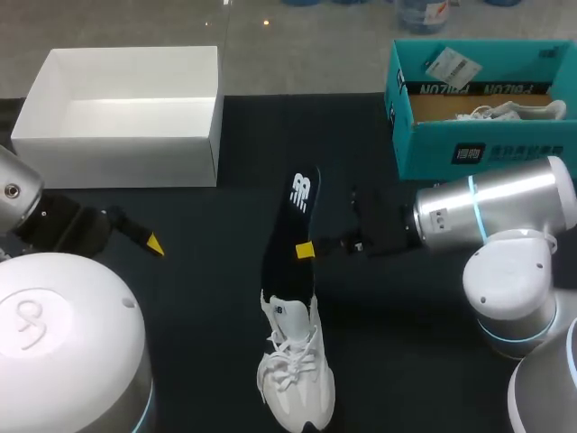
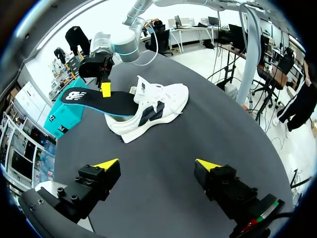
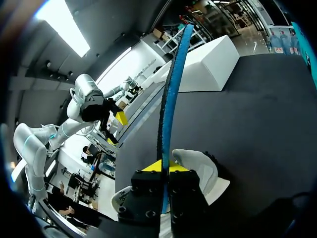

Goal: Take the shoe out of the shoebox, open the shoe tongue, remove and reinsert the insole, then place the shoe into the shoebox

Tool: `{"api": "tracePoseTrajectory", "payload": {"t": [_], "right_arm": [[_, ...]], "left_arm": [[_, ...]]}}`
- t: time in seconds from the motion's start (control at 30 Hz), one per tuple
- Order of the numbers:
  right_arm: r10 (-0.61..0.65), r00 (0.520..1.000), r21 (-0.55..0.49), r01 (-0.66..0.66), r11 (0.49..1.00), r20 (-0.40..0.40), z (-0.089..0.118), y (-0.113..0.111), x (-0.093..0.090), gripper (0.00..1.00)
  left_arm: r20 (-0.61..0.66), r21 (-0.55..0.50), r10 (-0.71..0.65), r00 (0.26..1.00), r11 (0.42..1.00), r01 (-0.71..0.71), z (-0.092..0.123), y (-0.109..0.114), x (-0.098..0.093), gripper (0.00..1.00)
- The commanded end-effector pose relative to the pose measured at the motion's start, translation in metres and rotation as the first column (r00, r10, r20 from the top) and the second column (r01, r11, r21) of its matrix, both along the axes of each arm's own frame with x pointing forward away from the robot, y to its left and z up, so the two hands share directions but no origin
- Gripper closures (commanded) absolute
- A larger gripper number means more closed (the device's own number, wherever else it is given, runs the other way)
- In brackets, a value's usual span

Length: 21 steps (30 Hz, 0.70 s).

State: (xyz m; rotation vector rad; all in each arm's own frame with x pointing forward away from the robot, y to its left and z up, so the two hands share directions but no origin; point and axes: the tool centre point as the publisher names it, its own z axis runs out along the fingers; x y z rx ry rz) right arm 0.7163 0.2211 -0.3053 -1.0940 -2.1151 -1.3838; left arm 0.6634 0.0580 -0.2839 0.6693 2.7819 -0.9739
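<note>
Dark tabletop [image 1: 207, 307] is carrying everything. Right claw [image 1: 306, 250] is clamping the black insole [image 1: 287, 239] from both sides, about mid-length. Insole is running from the opening of the white shoe [image 1: 296, 374] out toward the far side. Shoe is lying near the front middle. Left claw [image 2: 156, 163] is hanging with fingers apart, gripping nothing, well left of the shoe. White shoebox [image 1: 117, 149] is sitting open at far left, teal box [image 1: 424, 153] at far right.

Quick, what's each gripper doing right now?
Left gripper: open, holding nothing.
Right gripper: shut on the insole.
</note>
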Motion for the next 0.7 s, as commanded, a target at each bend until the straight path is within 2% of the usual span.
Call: {"api": "tracePoseTrajectory", "payload": {"t": [0.03,0.47,0.7], "right_arm": [[-0.018,1.000,-0.009,0.017,1.000,-0.009,-0.008,0.003,-0.011,1.00],[-0.021,0.997,-0.031,0.019,0.999,-0.079,-0.027,0.006,-0.036,1.00],[-0.024,0.994,-0.039,0.020,0.999,-0.110,-0.030,0.010,-0.039,1.00]], "left_arm": [[0.001,0.004,0.001,1.000,1.000,-0.001,0.000,0.000,-0.001,0.00],[0.001,0.004,0.001,1.000,1.000,-0.001,0.000,0.000,-0.001,0.00],[0.001,0.004,0.001,1.000,1.000,-0.001,0.000,0.000,-0.001,0.00]]}}
